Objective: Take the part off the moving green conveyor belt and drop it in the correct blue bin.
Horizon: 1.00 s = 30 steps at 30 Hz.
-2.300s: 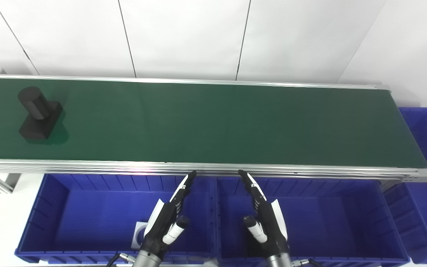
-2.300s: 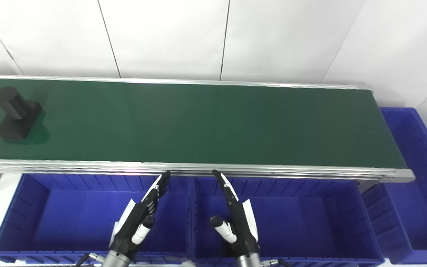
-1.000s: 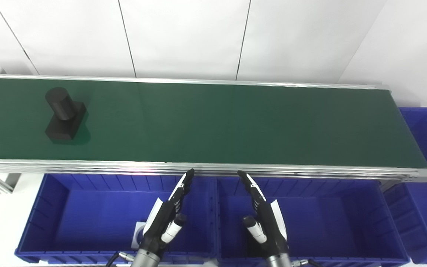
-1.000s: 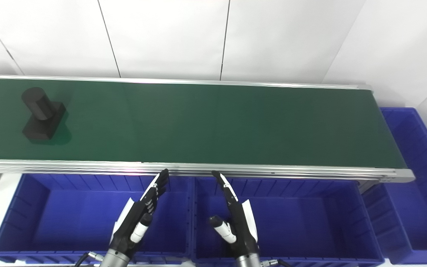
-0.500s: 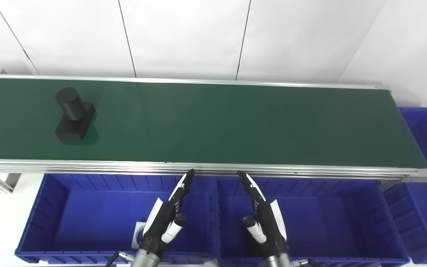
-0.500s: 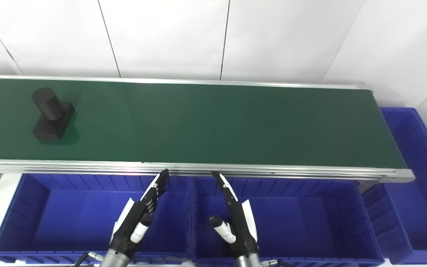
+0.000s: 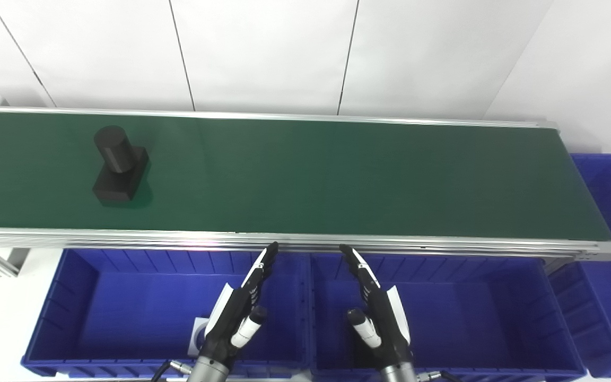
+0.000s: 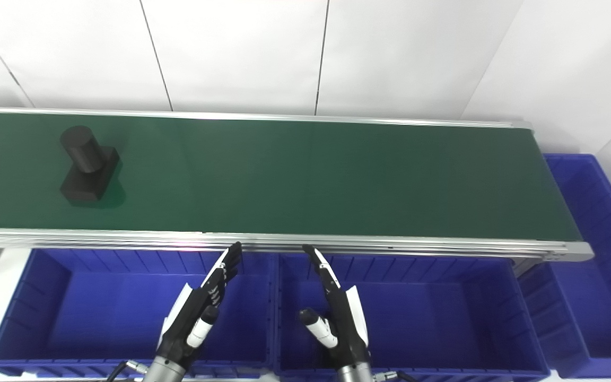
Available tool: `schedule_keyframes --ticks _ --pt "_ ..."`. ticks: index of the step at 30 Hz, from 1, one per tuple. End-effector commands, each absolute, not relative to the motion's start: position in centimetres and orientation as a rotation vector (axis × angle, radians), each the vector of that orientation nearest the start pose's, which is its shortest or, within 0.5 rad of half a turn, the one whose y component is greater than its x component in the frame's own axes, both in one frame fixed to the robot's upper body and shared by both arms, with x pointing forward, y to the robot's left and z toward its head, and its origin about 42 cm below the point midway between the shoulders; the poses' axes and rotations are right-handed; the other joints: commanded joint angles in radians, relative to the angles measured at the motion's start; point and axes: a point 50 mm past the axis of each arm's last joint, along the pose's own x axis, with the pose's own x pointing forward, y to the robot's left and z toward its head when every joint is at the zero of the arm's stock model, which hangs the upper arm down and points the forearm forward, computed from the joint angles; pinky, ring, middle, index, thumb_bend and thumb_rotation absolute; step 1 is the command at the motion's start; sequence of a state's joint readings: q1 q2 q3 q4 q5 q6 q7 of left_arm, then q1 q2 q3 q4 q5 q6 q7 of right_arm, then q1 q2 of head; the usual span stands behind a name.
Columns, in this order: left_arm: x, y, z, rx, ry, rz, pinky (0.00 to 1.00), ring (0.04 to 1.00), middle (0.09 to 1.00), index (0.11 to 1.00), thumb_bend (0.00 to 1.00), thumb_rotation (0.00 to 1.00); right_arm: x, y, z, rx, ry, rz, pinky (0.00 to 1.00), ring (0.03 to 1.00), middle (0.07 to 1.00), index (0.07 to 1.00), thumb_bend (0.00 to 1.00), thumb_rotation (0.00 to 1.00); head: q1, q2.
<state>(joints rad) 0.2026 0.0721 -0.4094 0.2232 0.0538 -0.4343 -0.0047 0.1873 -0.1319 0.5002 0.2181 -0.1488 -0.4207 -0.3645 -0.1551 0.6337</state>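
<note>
So the only thing that's moved since the earlier shots is the matte black part, a round cylinder standing on a blocky square base [image 7: 119, 167]. It has ridden the belt rightward a fair bit, and both hands look parked exactly where they were.

Going big to small: the long dark green conveyor belt with silver aluminium rails [image 7: 337, 180] runs left to right across the far side. Along the near side sit two big blue plastic bins, the left blue bin [image 7: 72, 297] and the middle blue bin [image 7: 496, 307], with a third blue bin [image 7: 610, 212] round the belt's right end.

The part is on the left stretch of the belt, roughly mid-width. Its footprint runs from far-right down to near-left, though only slightly (some of that may just be camera perspective).

The black-and-white left hand [image 7: 236, 313] and right hand [image 7: 377, 313] both hover over the bins just short of the near rail. Their fingers are straight and loosely apart, thumbs out, holding nothing.

The bit that matters: the part lies far and well to the left of both sets of fingertips. The left hand is clearly the nearer one, so I'd guess it takes the grab, reaching up and over the rail once the belt brings the part closer.
</note>
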Motion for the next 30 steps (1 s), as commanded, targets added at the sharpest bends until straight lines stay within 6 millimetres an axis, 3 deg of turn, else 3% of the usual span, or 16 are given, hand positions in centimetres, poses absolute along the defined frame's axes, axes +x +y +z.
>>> schedule_keyframes --ticks 1,11,24,30 --pt "18.0 13.1 2.2 0.03 -0.065 -0.389 1.0 1.0 1.0 0.976 0.92 1.0 18.1 -14.8 2.3 -0.138 -0.112 0.163 0.94 0.944 0.945 0.914 0.91 1.0 0.015 -0.01" --pt "18.2 11.9 1.2 0.069 -0.046 -0.384 0.98 0.997 0.987 0.945 0.91 0.98 18.0 -16.0 1.2 -0.159 -0.069 0.157 0.97 0.961 0.958 0.928 0.94 1.0 0.162 -0.1" --pt "18.5 11.1 0.8 0.147 -0.077 -0.366 0.91 0.957 0.965 0.932 0.86 0.96 18.2 -16.7 1.0 -0.171 -0.064 0.16 1.0 0.977 0.972 0.954 0.91 1.0 0.186 -0.117" --pt "18.5 10.9 0.8 0.159 -0.087 -0.364 0.9 0.953 0.962 0.929 0.83 0.95 18.2 -16.5 2.8 -0.182 -0.141 0.186 0.96 0.955 0.945 0.933 0.94 1.0 0.187 -0.117"
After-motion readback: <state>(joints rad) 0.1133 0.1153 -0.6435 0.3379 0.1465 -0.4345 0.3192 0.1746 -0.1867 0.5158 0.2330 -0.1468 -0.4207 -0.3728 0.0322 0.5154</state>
